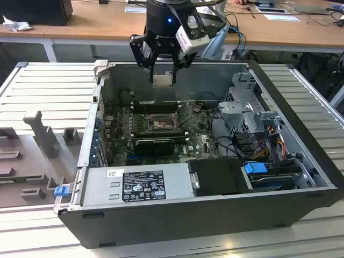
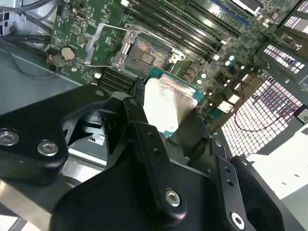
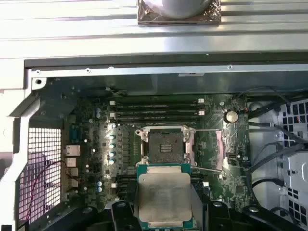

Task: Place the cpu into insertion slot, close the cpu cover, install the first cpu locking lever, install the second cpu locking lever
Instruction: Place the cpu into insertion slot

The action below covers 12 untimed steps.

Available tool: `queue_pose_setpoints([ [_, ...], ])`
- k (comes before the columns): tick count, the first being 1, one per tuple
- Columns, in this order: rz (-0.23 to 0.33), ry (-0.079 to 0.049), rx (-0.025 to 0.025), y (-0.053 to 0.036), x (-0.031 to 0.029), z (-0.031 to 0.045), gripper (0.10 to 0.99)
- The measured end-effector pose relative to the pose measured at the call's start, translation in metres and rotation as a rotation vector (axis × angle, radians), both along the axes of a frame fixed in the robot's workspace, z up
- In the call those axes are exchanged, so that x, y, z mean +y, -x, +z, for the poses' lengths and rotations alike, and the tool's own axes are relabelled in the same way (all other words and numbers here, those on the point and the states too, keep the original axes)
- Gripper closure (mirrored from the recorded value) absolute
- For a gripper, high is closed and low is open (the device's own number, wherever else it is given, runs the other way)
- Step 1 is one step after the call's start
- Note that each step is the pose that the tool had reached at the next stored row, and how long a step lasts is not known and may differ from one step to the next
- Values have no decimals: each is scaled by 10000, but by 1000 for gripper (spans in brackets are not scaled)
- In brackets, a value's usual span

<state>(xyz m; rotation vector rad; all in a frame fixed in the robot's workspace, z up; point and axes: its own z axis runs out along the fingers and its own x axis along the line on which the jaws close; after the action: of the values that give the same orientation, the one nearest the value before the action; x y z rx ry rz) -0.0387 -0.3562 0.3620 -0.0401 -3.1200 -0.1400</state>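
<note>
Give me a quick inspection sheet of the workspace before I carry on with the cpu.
Surface: ridged metal table carrying the open computer case.
Job's things: cpu held above the board, not seated; insertion slot empty; cpu cover swung open beside it.
Clutter: grey fixture blocks on the exterior view's left.
Pincer: pincer shut on the cpu, above the case.
Cables: black leads and coloured wires near the drive cage, apart from the slot.
Surroundings: wooden desk behind the table.
</note>
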Motion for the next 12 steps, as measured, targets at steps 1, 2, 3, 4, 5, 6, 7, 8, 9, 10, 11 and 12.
queue_pose_setpoints([
  [1,-159,0,1,0,0,0,557],
  [2,-281,0,0,0,0,0,557],
  [3,-338,0,0,0,0,0,557],
  [4,-373,0,0,0,0,0,557],
  [5,-403,-1,0,0,0,0,557],
  [6,-423,-1,0,0,0,0,557],
  [7,-442,-1,0,0,0,0,557],
  [8,-454,0,1,0,0,0,557],
  [9,-457,1,4,0,0,-3,557],
  [10,-457,4,8,0,0,-10,557],
  [11,-457,11,10,0,0,-15,557],
  [12,-457,13,10,0,0,-20,557],
])
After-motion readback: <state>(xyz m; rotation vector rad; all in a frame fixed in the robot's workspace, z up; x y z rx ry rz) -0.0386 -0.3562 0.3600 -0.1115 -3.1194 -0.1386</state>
